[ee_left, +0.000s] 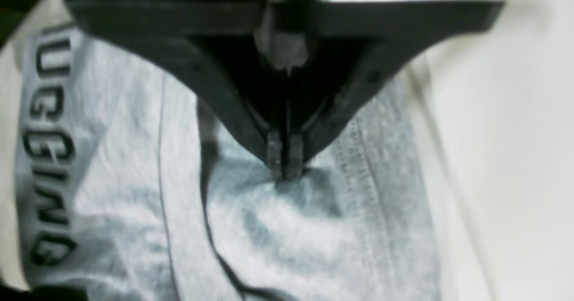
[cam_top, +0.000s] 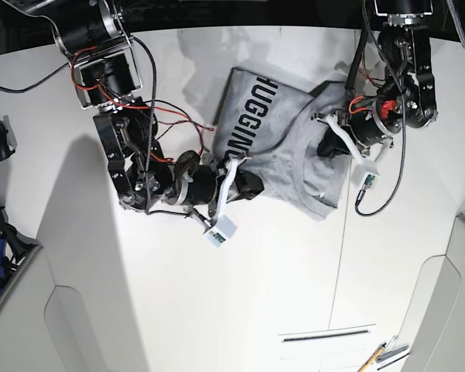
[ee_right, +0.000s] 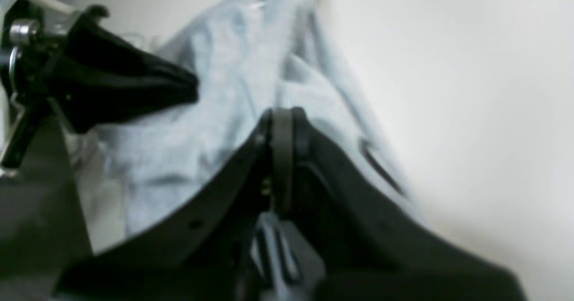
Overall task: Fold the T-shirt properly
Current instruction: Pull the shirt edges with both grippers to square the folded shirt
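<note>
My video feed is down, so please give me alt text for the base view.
A grey T-shirt with black lettering reading "HUGGING" lies partly folded on a white table, the left tool at its sleeve side and the right tool near the lettering's lower end.

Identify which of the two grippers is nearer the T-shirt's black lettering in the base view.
The right gripper: it is beside the lower end of the lettering, whereas the left gripper is over unprinted grey cloth.
</note>
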Controlling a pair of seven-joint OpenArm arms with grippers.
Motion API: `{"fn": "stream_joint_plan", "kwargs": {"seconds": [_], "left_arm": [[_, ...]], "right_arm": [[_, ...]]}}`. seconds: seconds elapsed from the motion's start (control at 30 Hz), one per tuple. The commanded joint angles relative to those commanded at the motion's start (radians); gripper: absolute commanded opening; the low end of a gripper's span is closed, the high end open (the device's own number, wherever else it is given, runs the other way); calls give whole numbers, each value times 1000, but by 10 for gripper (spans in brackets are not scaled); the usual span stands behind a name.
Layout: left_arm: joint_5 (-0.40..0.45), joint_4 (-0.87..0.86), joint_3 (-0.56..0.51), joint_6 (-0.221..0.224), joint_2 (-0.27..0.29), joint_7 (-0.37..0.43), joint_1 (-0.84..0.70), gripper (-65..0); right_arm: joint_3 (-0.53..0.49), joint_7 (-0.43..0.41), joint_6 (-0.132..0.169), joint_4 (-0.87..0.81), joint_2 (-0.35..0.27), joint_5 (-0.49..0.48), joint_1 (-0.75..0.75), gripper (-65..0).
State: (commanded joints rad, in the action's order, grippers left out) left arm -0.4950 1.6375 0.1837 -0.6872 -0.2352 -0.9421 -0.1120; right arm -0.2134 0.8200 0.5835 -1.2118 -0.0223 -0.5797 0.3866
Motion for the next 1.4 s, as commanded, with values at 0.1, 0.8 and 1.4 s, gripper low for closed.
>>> {"fn": "stream_joint_plan", "kwargs": {"seconds": [0.1,0.8,1.4], "left_arm": [[-11,4,0,18,-1,-11,57,-650],[-227,382,175,-11,-28,-101,-322,-650],[-169,116,175,-11,-28,-41,-153,-650]], "right_arm": [[97,0,0,0,0,-1,1,-650],[39,-56,0,7,-35,5,-18,-650],[-59,-39,0,33,-25,63,-64,-650]]}}
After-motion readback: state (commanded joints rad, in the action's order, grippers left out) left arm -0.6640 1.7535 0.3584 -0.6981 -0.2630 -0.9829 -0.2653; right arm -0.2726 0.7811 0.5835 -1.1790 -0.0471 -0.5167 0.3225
